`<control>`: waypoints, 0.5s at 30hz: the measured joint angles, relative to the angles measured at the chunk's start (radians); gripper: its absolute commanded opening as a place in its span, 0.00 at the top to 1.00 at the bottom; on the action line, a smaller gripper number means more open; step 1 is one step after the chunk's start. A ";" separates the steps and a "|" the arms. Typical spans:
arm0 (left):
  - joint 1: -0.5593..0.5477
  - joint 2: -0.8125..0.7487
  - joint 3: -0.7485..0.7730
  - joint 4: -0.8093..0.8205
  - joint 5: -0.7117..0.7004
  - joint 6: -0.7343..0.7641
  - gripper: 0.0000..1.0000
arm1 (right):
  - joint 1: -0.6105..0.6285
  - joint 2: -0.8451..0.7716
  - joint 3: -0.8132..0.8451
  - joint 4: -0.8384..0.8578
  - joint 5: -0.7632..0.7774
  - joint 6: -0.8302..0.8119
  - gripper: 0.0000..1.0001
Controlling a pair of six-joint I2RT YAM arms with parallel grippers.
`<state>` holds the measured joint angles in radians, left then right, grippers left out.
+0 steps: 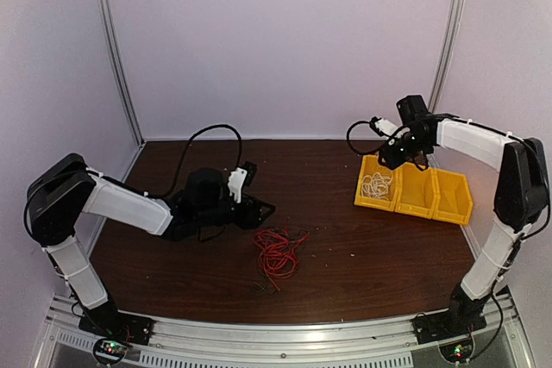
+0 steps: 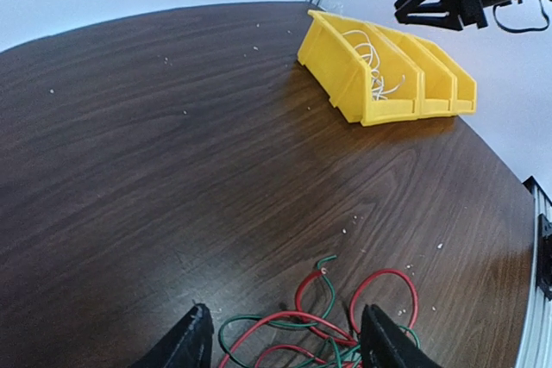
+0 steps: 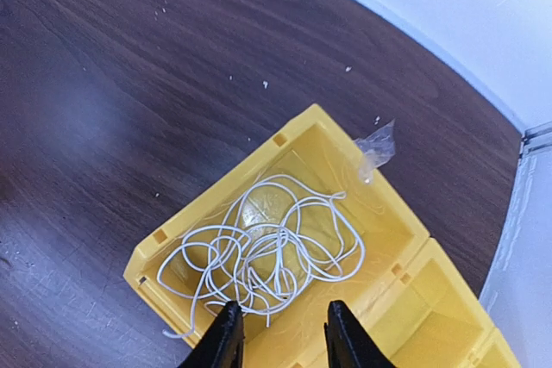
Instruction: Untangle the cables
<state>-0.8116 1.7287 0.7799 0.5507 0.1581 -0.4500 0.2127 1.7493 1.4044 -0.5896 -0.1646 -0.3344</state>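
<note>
The white cable is seen coiled in an end yellow bin beneath the right gripper, spread and empty; the left gripper is held spread over the red cable.

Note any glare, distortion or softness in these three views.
Top external: soft, with a purplish cast, the red cables lacking fine detail, glare on the front rail. Left wrist: fisheye curves the table edge; otherwise sharp. Right wrist: crisp on the white cable; pale sheen on the table at left.

Top view looks down on table; wrist views, apparently nearer, share yellow bins.
</note>
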 measured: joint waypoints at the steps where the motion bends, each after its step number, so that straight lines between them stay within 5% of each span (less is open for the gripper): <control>1: 0.000 -0.010 0.006 -0.014 -0.010 0.011 0.39 | 0.000 -0.033 0.000 -0.004 -0.001 0.000 0.63; 15: 0.003 -0.116 0.028 -0.255 -0.181 0.070 0.38 | 0.098 -0.098 -0.089 0.031 -0.285 -0.056 0.60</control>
<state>-0.8082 1.6131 0.8082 0.2958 -0.0231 -0.3798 0.3107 1.6512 1.3155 -0.5587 -0.4496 -0.3908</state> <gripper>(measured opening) 0.629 0.380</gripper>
